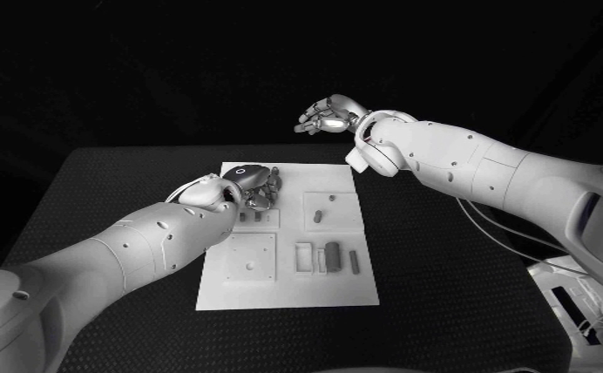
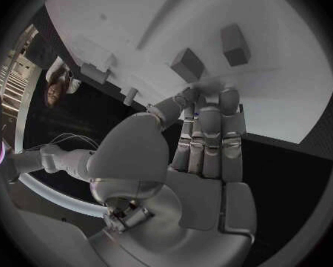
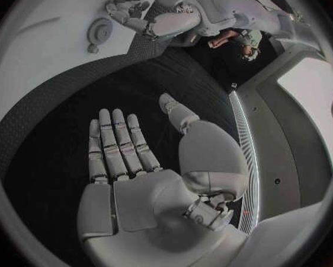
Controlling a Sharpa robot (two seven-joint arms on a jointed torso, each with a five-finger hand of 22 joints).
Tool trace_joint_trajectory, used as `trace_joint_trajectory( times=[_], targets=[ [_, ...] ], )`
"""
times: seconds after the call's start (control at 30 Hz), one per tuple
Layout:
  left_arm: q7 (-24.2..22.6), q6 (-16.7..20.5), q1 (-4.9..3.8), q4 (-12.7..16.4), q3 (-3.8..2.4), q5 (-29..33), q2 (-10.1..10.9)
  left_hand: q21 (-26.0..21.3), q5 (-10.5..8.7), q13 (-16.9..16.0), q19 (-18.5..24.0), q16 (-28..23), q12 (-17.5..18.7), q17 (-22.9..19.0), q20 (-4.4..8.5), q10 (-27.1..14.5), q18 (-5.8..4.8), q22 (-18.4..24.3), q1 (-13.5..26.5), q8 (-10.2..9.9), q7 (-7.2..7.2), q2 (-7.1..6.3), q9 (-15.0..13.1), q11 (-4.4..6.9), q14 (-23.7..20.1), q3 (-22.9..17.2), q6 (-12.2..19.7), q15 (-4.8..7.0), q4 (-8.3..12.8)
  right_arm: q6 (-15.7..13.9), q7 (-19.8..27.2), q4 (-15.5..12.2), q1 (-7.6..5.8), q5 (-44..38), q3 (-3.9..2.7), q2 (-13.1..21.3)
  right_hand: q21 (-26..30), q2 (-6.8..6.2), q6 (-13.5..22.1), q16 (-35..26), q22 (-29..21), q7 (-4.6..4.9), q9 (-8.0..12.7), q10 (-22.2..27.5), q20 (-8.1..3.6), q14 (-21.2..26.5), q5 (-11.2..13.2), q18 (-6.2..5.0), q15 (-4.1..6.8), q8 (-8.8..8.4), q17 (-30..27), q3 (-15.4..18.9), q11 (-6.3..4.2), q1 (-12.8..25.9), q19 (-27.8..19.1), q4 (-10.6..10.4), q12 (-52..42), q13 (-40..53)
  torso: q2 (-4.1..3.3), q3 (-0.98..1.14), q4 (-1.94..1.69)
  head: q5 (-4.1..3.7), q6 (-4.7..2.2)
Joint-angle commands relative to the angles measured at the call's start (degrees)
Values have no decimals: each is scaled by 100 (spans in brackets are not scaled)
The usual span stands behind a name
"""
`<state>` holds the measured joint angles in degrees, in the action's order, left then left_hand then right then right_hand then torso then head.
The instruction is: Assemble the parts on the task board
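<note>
Down at the task board is the left hand, grip unclear; right hand raised, fingers spread, empty; no legible writing

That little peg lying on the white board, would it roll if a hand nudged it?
Probably. The peg looks rounded and lies flat on the smooth board, so a sideways nudge might roll it. Being small, it likely weighs little and could skid.

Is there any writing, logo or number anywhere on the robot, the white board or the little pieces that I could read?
No writing or number can be read. The task board, its parts, the left robot hand and the right robot hand carry no legible word or number in any view, just a white ring logo on the back of the left hand.
</note>
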<state>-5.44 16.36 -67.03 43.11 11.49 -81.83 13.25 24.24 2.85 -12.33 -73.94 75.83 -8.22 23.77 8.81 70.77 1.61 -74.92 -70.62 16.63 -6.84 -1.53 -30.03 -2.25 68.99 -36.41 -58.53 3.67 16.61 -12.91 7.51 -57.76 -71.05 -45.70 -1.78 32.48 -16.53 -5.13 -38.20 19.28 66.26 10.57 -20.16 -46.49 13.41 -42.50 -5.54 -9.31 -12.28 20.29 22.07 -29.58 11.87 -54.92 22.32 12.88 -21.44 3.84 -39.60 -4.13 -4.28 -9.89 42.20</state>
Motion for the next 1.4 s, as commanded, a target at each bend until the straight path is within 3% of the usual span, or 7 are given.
trace_joint_trajectory(
  times=[0.03, 0.4, 0.63, 1.17, 1.4],
  targets=[
    [-146, 228, -14, 68, -16, 367, 24, 30, 20, -280, -44, 20, -132, 9, 18, 128, 427, -127, -11, 29, -1, 59, -9, -47, 52, -31, -59, 10, -7, 17, 70, -10, -1, -2, -3, 5, 39, 14, 51, -1, 8, 305, 6, -29, 1, 43, 10, 80, 16, 27, -5, 37, -8, -27, 53, -3, 29, 5, -1, -1, 4, 13, -13],
    [-126, 94, -50, 234, -356, 845, 153, 30, 23, -298, -56, 11, -121, 8, 26, 139, 420, -122, 17, 26, -3, 76, -12, -43, 65, -36, -52, 14, -12, 19, 70, -27, -1, -1, -3, 48, 45, 13, 51, 0, 13, 305, 8, -31, 0, 44, 10, 81, 16, 29, -9, 38, -8, -28, 55, -3, 33, 5, 2, 0, -2, 57, -25],
    [-13, -216, -130, 338, -409, 1300, 347, 22, 25, -314, -61, -4, -102, 4, 33, 141, 413, -117, 43, 18, -12, 94, -13, -41, 74, -44, -33, 16, -12, 17, 68, -45, -1, 0, -3, 92, 48, 11, 52, 2, 16, 306, 9, -33, 0, 43, 11, 82, 16, 29, -11, 39, -8, -27, 56, -4, 36, 5, 0, -1, 2, 84, -48],
    [80, -956, -138, 314, -429, 1839, 678, 5, 25, -335, -50, -30, -77, -2, 36, 142, 402, -112, 79, 14, -20, 117, -19, -43, 71, -49, -19, 14, -9, 19, 66, -64, -1, 3, -3, 142, 56, 9, 52, 4, 23, 306, 11, -37, -1, 44, 10, 82, 16, 31, -17, 40, -8, -28, 59, -4, 42, 5, -2, -1, 6, 131, -29],
    [109, -1058, -138, 258, -433, 1884, 751, -2, 24, -344, -46, -39, -68, -4, 38, 143, 398, -112, 94, 13, -22, 126, -22, -45, 68, -47, -14, 12, -7, 19, 65, -57, 0, 3, -3, 153, 59, 9, 53, 6, 26, 307, 12, -38, -2, 44, 10, 83, 16, 32, -19, 40, -8, -29, 61, -5, 45, 5, -5, 3, 9, 138, -25]
  ],
)
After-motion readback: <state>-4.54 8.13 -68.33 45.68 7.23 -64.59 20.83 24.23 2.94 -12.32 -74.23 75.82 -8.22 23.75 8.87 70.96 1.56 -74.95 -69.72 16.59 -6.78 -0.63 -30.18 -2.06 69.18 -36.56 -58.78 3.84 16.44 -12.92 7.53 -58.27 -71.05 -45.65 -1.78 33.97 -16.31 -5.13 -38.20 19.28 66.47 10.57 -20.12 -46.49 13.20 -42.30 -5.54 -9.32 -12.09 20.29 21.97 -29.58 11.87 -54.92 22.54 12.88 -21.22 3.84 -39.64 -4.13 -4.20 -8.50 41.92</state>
